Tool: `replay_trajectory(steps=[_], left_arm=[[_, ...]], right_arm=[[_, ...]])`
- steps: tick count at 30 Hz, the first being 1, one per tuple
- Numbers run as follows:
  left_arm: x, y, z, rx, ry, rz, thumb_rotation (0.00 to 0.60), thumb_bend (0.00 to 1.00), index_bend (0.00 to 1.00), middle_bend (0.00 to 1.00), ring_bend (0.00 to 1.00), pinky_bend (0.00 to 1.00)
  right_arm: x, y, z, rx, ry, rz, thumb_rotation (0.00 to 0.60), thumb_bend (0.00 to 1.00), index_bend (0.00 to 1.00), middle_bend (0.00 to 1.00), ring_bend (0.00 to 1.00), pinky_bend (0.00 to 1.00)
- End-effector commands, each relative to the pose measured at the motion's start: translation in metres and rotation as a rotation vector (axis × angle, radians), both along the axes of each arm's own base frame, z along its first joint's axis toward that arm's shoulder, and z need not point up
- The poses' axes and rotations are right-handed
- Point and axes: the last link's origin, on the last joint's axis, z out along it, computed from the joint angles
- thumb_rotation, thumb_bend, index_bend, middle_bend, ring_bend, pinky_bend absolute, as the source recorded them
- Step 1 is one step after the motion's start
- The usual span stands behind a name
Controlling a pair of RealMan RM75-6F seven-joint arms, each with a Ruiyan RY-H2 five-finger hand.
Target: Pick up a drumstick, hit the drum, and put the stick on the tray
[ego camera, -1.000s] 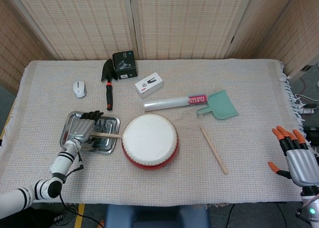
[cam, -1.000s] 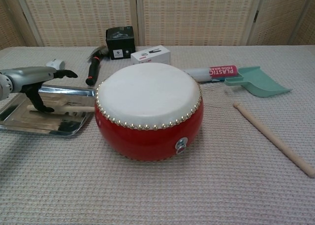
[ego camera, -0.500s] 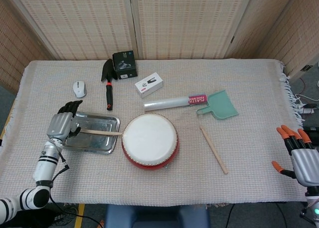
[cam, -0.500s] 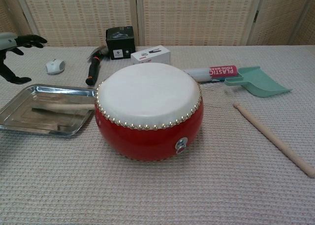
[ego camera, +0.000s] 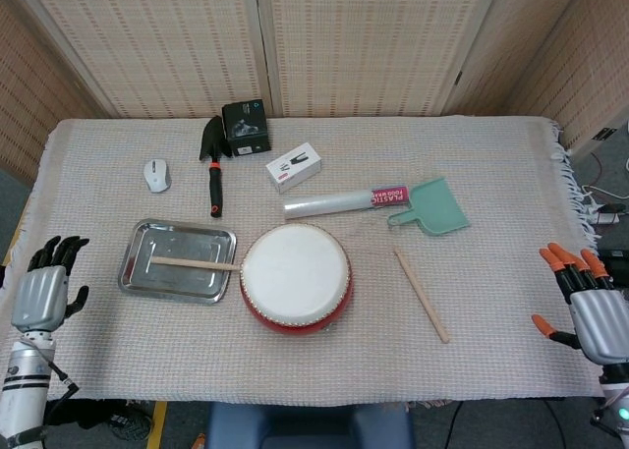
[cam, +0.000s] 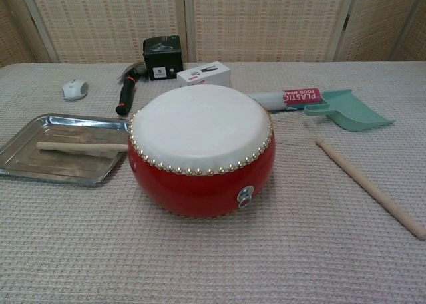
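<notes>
Wooden drumstick (ego camera: 195, 263) laid in steel tray (ego camera: 138, 277), long axis along table's front edge. Left hand (ego camera: 41, 294) nearer, over table's left end, open, empty; right hand (ego camera: 590, 309) likewise spread, empty.

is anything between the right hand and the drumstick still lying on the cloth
Nothing visible. Only bare cloth lies between the right hand at the table's right edge and the loose drumstick. The drum sits on the stick's far side, away from that hand.

Head view looks steeply down; chest view (low, nearer) shares the drum (ego camera: 296, 276).
</notes>
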Motion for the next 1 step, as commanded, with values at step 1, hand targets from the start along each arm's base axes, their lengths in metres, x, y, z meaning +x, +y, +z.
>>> replay_trajectory(steps=[1], left_arm=[[-0.0033, -0.0214, 0.0019, -0.011, -0.024, 0.005, 0.600, 0.32, 0.18, 0.13, 0.06, 0.14]], right_arm=[[0.0016, 0.0034, -0.0045, 0.000, -0.001, 0.007, 0.600, 0.21, 0.04, 0.02, 0.00, 0.00]])
